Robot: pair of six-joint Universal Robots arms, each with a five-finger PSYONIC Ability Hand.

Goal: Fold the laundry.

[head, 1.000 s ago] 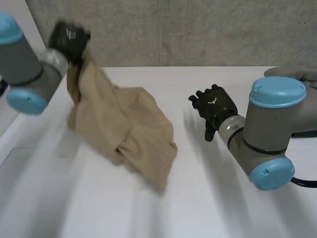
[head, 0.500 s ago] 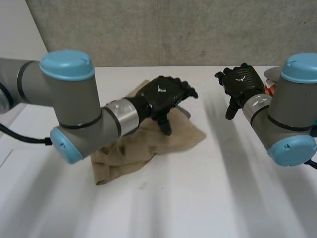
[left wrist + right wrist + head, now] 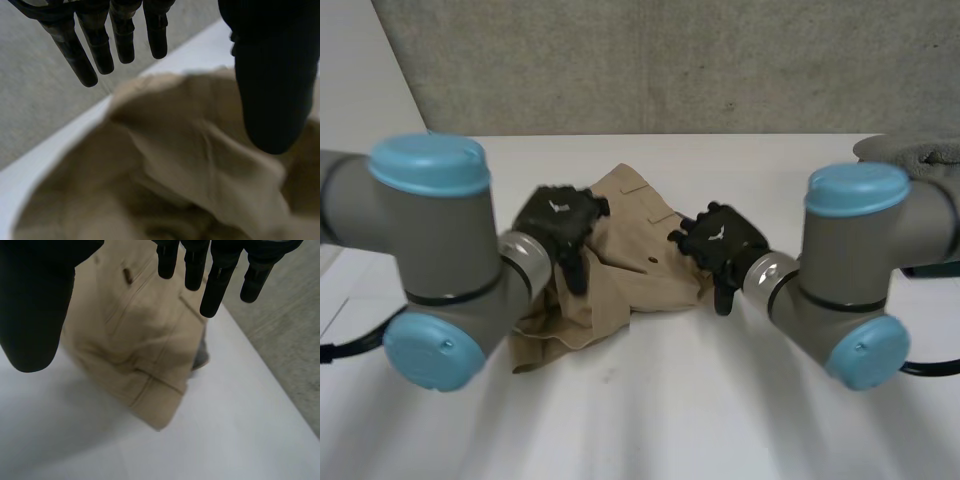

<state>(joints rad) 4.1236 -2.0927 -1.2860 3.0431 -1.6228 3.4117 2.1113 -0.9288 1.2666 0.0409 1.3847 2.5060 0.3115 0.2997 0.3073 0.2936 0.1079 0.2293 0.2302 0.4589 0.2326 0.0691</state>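
A crumpled tan garment (image 3: pixel 620 265) with seams and a small button lies in a heap on the white table (image 3: pixel 650 420). My left hand (image 3: pixel 560 222) hovers over the heap's left part, fingers straight and apart from the thumb, holding nothing. In the left wrist view the tan garment (image 3: pixel 190 175) lies under the straight fingers (image 3: pixel 100 45). My right hand (image 3: pixel 720 240) is at the heap's right edge, fingers straight. The right wrist view has the tan garment (image 3: pixel 140 340) below the spread fingers (image 3: pixel 215 275), with nothing pinched.
A grey cloth (image 3: pixel 910 150) lies at the far right edge of the table. A concrete wall (image 3: pixel 670 60) runs behind the table. Bare tabletop stretches in front of the heap.
The left hand let go of the lifted garment, which dropped into a heap. That hand drew back to the heap's left part. The right hand moved in to the heap's right edge.
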